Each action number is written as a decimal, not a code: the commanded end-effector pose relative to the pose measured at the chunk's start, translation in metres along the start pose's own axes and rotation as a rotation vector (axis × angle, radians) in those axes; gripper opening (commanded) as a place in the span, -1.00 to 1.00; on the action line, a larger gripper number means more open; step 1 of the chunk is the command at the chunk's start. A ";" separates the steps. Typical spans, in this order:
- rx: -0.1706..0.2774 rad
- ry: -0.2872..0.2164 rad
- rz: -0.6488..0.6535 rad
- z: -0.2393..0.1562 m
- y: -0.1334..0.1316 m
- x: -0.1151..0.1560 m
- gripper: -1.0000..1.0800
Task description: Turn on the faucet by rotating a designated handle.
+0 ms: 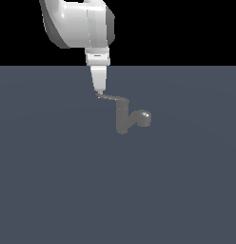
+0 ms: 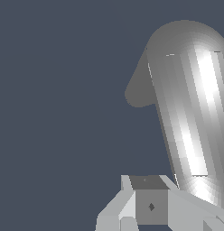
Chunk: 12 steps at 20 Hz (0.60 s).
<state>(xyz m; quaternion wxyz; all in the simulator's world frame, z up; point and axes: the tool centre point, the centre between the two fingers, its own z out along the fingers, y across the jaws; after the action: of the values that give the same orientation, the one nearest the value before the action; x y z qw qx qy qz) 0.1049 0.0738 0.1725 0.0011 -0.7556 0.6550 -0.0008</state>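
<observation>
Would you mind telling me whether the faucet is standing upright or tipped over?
Upright. In the exterior view the faucet has its cylindrical body vertical on the floor, the handle projecting sideways from its top, where the gripper meets the lever's tip.

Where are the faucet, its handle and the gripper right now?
faucet (image 1: 122, 120): exterior view, on the upright cylindrical body.
handle (image 1: 112, 98): exterior view, on the middle of the thin lever.
gripper (image 1: 98, 90): exterior view, at the fingertips by the lever's outer end.
</observation>
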 end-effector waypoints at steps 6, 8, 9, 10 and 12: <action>-0.003 0.000 0.001 0.000 0.021 -0.003 -1.00; -0.003 0.000 0.001 0.000 0.026 -0.004 -1.00; -0.003 0.000 0.001 0.000 0.028 -0.005 -1.00; -0.003 0.000 0.001 0.000 0.031 -0.005 -1.00; -0.003 0.000 0.001 0.000 0.037 -0.006 -1.00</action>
<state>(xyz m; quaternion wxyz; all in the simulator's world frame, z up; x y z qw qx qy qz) 0.0740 0.0744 0.1724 0.0014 -0.7552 0.6555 -0.0013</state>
